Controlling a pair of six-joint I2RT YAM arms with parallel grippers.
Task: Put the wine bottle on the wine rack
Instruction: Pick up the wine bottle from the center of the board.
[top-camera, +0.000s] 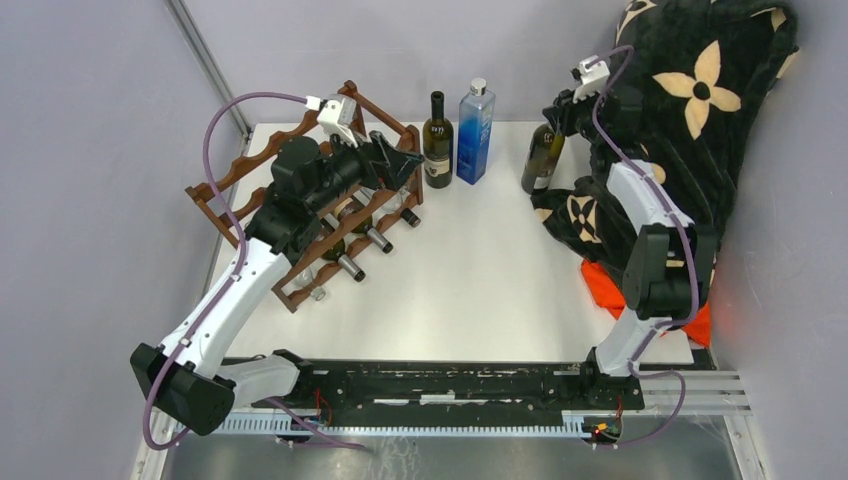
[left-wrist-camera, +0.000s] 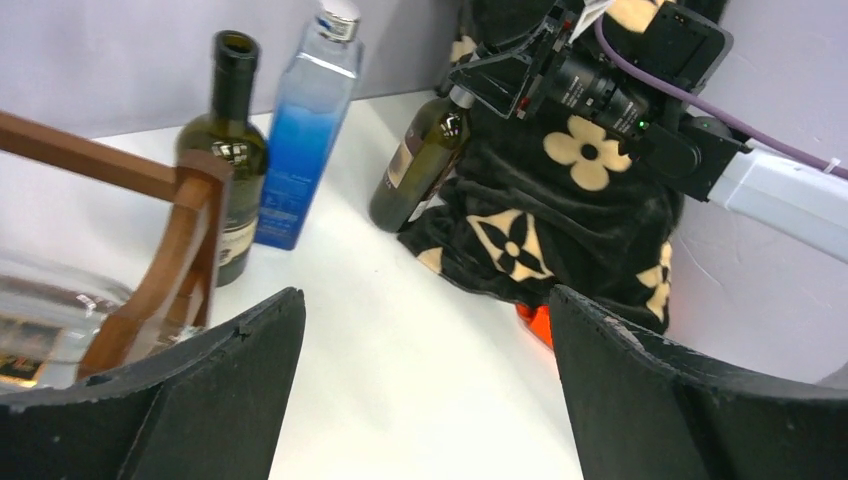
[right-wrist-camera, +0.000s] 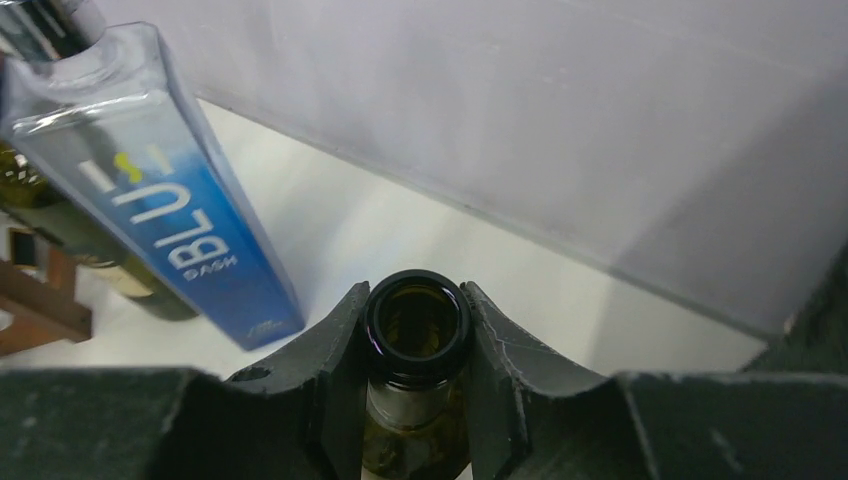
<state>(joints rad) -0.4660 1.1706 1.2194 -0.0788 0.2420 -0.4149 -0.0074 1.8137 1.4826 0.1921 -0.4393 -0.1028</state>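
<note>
A dark green wine bottle (top-camera: 543, 158) stands tilted at the back right of the table, its base beside the black blanket. My right gripper (top-camera: 556, 122) is shut on its neck; in the right wrist view the fingers (right-wrist-camera: 340, 340) press both sides of the open mouth (right-wrist-camera: 417, 325). From the left wrist view the same bottle (left-wrist-camera: 420, 165) leans under the right gripper. The reddish-brown wine rack (top-camera: 250, 165) sits at the back left with bottles (top-camera: 350, 265) lying in it. My left gripper (top-camera: 395, 155) hovers over the rack's right end, open and empty (left-wrist-camera: 425, 300); a rack post (left-wrist-camera: 190, 250) shows at its left.
A second dark wine bottle (top-camera: 437, 140) and a tall blue bottle (top-camera: 475, 130) stand upright between rack and held bottle. A black flower-patterned blanket (top-camera: 700, 90) covers the back right, with an orange object (top-camera: 610, 285) under its front edge.
</note>
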